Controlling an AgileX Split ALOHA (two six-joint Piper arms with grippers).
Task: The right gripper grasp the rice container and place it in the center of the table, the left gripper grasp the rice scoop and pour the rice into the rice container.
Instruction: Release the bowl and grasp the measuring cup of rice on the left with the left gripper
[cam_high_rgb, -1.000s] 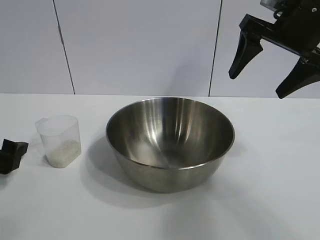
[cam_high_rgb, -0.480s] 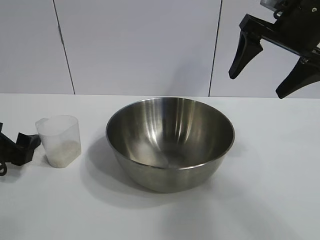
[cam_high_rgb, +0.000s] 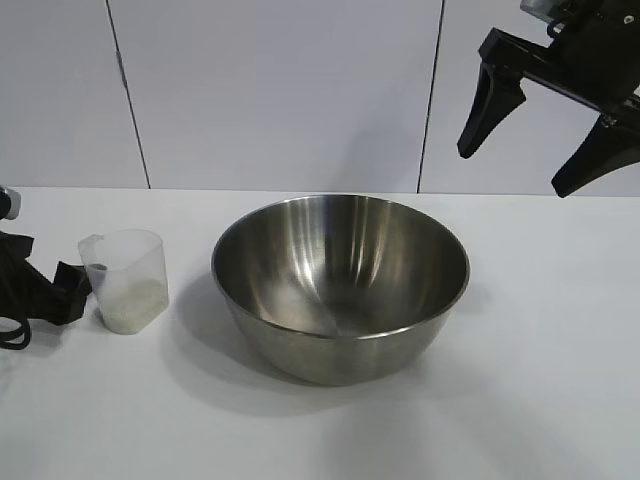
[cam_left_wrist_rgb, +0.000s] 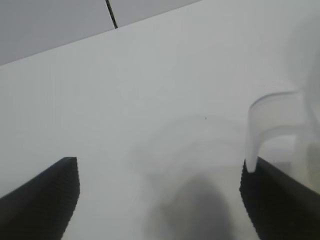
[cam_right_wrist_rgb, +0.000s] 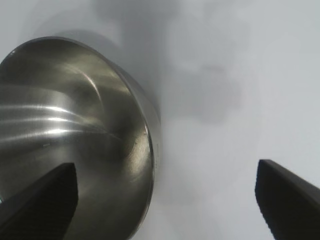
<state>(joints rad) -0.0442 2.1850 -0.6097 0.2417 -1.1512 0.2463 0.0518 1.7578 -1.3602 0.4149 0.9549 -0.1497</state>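
container step looks done: rice container (cam_high_rgb: 340, 285) mid-bench, empty, below-left of raised open right claw (cam_high_rgb: 545, 135) | left claw (cam_left_wrist_rgb: 159, 200) open, rice scoop (cam_high_rgb: 125, 280) at one fingertip, ungripped | we still need grasp + pour of rice (cam_high_rgb: 132, 302)

The left end effector (cam_high_rgb: 62, 290) sits low at the exterior view's left edge, just above the desk (cam_high_rgb: 540, 380), fingers spread wide apart. The right end effector (cam_high_rgb: 535, 135) hangs high at the upper right, fingers (cam_high_rgb: 488, 110) pointing down and splayed open, holding nothing.
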